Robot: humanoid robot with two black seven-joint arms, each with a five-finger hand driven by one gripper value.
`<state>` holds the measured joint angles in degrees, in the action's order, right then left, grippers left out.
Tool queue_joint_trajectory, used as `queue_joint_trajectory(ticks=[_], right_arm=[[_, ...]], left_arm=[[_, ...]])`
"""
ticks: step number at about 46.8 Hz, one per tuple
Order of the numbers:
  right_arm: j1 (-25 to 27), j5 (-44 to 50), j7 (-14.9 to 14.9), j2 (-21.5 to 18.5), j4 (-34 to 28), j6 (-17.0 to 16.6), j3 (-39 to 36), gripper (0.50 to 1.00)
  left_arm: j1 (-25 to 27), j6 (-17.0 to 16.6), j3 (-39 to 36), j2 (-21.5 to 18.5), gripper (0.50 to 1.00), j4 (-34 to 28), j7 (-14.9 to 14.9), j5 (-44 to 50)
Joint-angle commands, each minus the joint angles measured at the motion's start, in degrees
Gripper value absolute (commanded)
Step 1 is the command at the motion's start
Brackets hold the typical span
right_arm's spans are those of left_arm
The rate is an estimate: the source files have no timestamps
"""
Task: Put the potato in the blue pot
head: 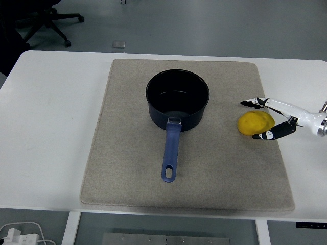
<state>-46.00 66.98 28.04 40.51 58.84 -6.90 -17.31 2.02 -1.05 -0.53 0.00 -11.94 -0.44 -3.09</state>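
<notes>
No brand, label or other writing can be read anywhere. A white table point(56, 127) with a smooth top carries a rectangular beige mat point(127, 168) with a coarse, felt-like weave and rounded corners. On the mat stands the blue pot point(177, 99), round, dark and glossy inside, its long flat blue handle pointing toward the near edge and ending in a hanging slot. Right of it, apart from the pot, the potato point(255, 123) lies on the mat, yellow, smooth and oval. The right hand point(271, 118), white with black fingertips, brackets the potato's right side, fingers spread apart and not clamped on it.
</notes>
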Motion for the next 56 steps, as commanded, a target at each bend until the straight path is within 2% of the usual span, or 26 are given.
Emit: queue_joint_trajectory(ticks=[1, 6, 9, 14, 21, 23, 41, 56], right_arm=[[0.1, 0.0, 0.3, -0.2, -0.6, 0.0, 0.0, 0.897], [0.1, 0.0, 0.6, -0.3, -0.7, 0.0, 0.0, 0.801], [0.1, 0.0, 0.7, -0.3, -0.7, 0.1, 0.3, 0.791], [0.1, 0.0, 0.8, -0.3, -0.8, 0.5, 0.5, 0.707], [0.2, 0.0, 0.8, -0.4, -0.8, 0.7, 0.6, 0.558], [0.2, 0.0, 0.8, -0.4, -0.8, 0.9, 0.6, 0.500], [-0.4, -0.5, 0.7, -0.3, -0.7, 1.1, 0.0, 0.500], [-6.1, -3.2, 0.0, -0.2, 1.0, 0.3, -0.6, 0.500]], left_arm=[[0.0, 0.1, 0.0, 0.0, 0.996, 0.2, 0.0, 0.0], [-0.1, 0.0, 0.0, 0.0, 0.996, 0.2, 0.0, 0.0], [-0.1, 0.0, 0.0, 0.0, 0.996, 0.2, 0.0, 0.0], [-0.1, 0.0, 0.0, 0.0, 0.996, 0.1, 0.0, 0.0], [-0.1, 0.0, -0.1, 0.0, 0.996, 0.1, 0.0, 0.0], [-0.1, 0.0, -0.1, 0.0, 0.996, 0.1, 0.0, 0.0], [-0.1, 0.0, -0.2, 0.0, 0.996, -0.1, 0.0, 0.0], [0.1, 0.0, -0.3, 0.0, 0.996, -0.4, 0.0, 0.0]])
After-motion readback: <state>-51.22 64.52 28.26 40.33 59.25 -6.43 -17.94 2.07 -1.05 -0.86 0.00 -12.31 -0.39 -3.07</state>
